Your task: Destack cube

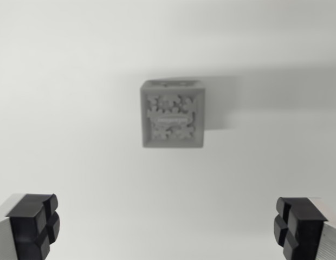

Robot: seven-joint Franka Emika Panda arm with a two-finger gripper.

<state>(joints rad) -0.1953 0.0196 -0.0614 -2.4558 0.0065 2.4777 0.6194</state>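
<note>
On the white table (59,81), ahead of the empty, wide-spread hand (167,226), sits the blurry grey cube (172,115), perhaps a stack seen from above, so centre over it, then descend squarely before closing

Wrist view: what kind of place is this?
Probably a robot test bench: a plain white surface, one grey patterned cube, and an open gripper above it. Nothing homely shows.
</note>
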